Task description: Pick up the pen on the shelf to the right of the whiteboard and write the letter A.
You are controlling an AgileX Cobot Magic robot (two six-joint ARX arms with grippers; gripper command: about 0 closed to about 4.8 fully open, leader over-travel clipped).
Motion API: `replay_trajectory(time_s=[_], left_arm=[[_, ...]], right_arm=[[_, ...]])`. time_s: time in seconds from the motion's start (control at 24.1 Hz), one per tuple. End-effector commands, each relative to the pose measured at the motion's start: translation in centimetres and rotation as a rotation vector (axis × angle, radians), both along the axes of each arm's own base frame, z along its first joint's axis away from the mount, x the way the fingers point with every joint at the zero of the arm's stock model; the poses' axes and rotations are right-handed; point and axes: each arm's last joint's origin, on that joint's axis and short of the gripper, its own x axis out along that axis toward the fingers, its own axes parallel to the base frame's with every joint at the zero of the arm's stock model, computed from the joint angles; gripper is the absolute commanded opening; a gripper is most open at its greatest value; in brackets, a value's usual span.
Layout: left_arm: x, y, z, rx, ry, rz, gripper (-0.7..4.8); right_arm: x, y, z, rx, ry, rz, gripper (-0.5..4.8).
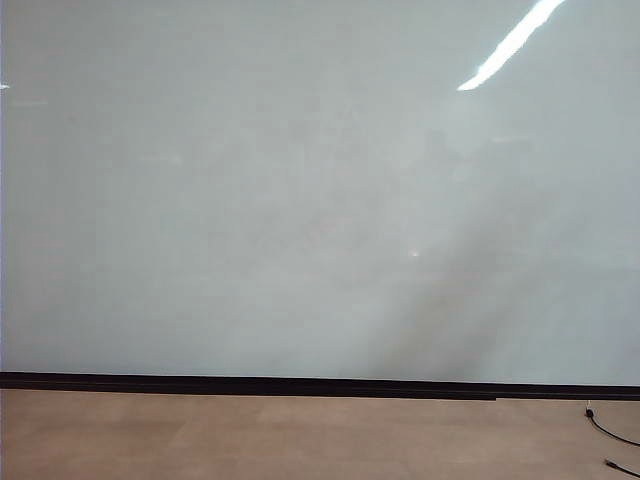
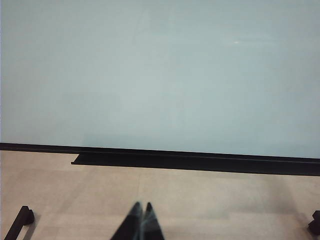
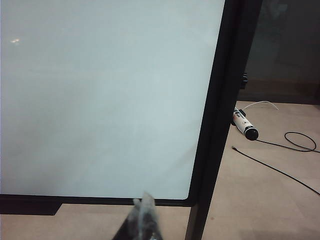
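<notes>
Both grippers pinched closed, empty: left gripper (image 2: 142,206), right gripper (image 3: 142,200); glossy blank whiteboard (image 1: 300,200), black lower strip.

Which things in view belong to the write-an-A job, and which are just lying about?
Job:
- whiteboard, blank, no A yet
- left gripper and right gripper, both shut and empty, facing the board
- no pen clearly in view

Lying about:
- black cable on the floor
- white cylinder with a black end, beyond the board's right frame; cannot identify it

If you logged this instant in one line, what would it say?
whiteboard: blank, no letter | pen: not seen | left gripper: shut, empty | right gripper: shut, empty
</notes>
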Motion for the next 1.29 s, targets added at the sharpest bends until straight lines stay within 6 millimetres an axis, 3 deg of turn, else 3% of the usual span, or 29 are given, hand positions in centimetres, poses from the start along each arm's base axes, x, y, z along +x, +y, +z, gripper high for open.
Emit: replay_trajectory(time_s=[0.04,0.62,0.87,1.04,1.12,1.16,1.24,1.29], left_arm=[[0.0,0.0,0.1,0.004,-0.008,-0.001,-0.04],[0.0,0.0,0.1,0.004,-0.008,-0.001,-0.05],[0.0,0.0,0.1,0.004,-0.008,-0.001,-0.04],[0.0,0.0,0.1,0.004,-0.008,-0.001,-0.05],[0.0,0.0,0.1,0.004,-0.008,-0.001,-0.04],[0.0,0.0,0.1,0.004,-0.008,-0.001,-0.04],[0.0,0.0,0.1,0.004,-0.008,-0.001,-0.04],[0.0,0.0,0.1,0.004,-0.008,-0.001,-0.05]], right_arm=[[0.0,0.0,0.3,-0.001,-0.015,0.006,-0.05],[0.0,0.0,0.3,-0.001,-0.017,0.002,-0.05],[-0.3,-1.0,0.7,0.007,-0.064,-0.345,-0.05],[-0.3,-1.0,0.0,0.002,0.011,-0.372,0.02],[-0.3,-1.0,-0.1,0.001,0.02,-0.369,0.42],[-0.3,-1.0,-0.1,0.001,0.019,-0.369,1.04],[-0.3,-1.0,0.0,0.001,0.011,-0.37,1.68],[-0.3,-1.0,0.1,0.002,0.001,-0.372,2.48]])
